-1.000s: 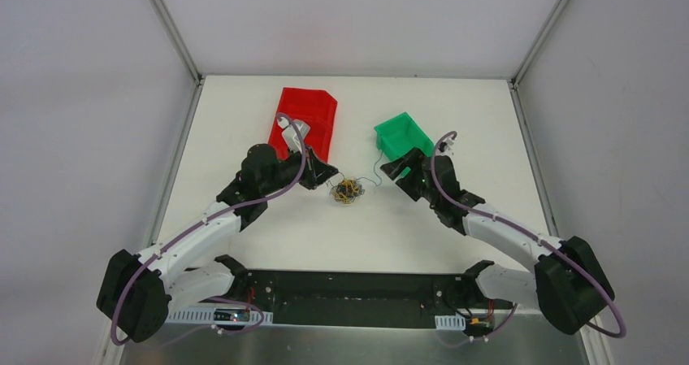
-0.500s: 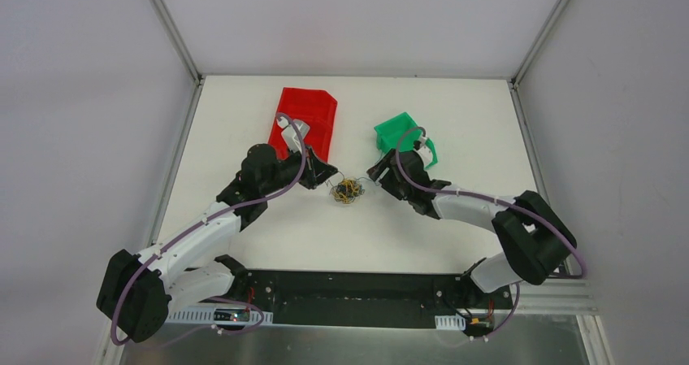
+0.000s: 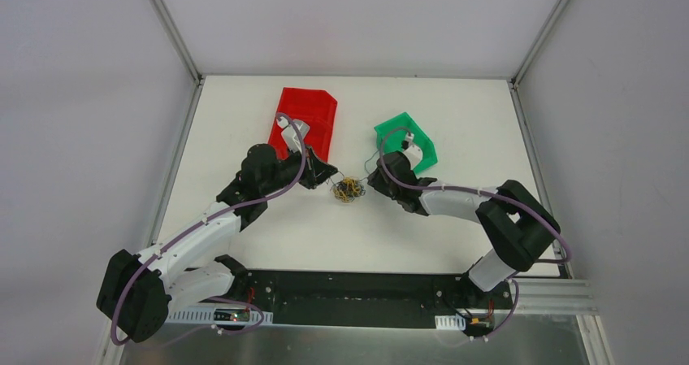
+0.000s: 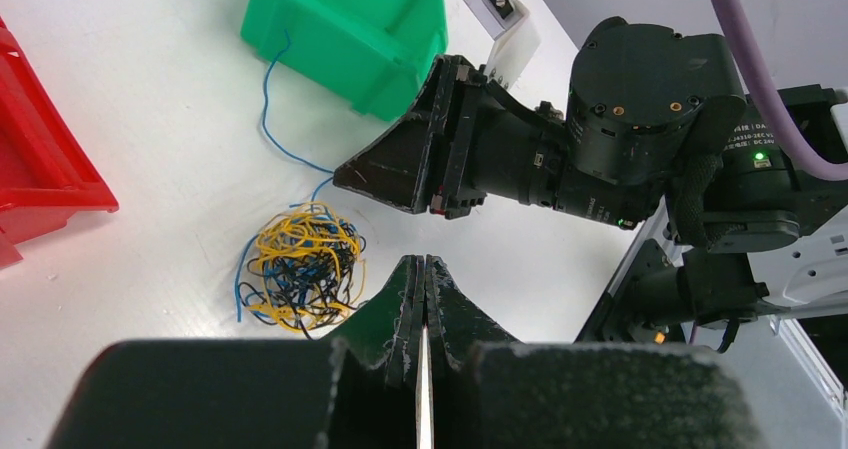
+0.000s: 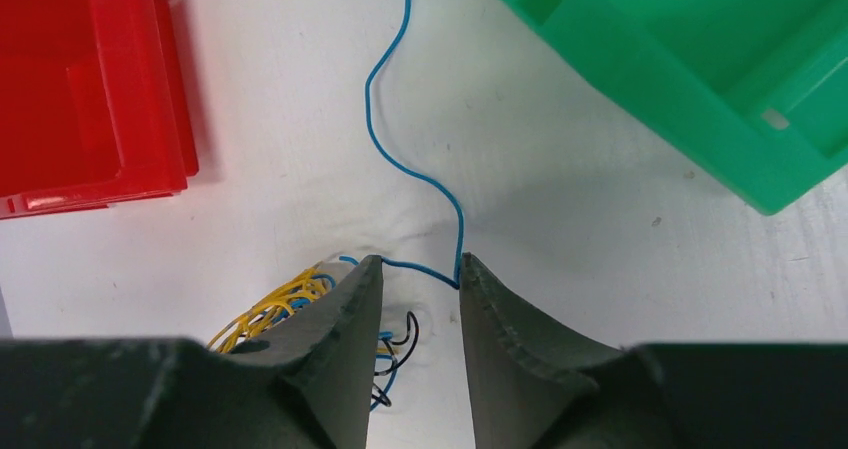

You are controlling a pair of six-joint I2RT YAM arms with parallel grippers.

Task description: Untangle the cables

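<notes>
cables (image 4: 300, 269): 1 clump; bins (image 3: 302, 109): 2; left gripper (image 4: 424, 261) pressed together; right gripper (image 5: 420, 269) spread

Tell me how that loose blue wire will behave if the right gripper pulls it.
The blue wire is probably floppy: it lies in loose bends. Hair-thin, it may slip from the right gripper. It runs into the clump, so pulling likely drags that light tangle along.

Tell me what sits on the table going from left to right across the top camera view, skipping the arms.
red bin → clump of cables → green bin
</notes>
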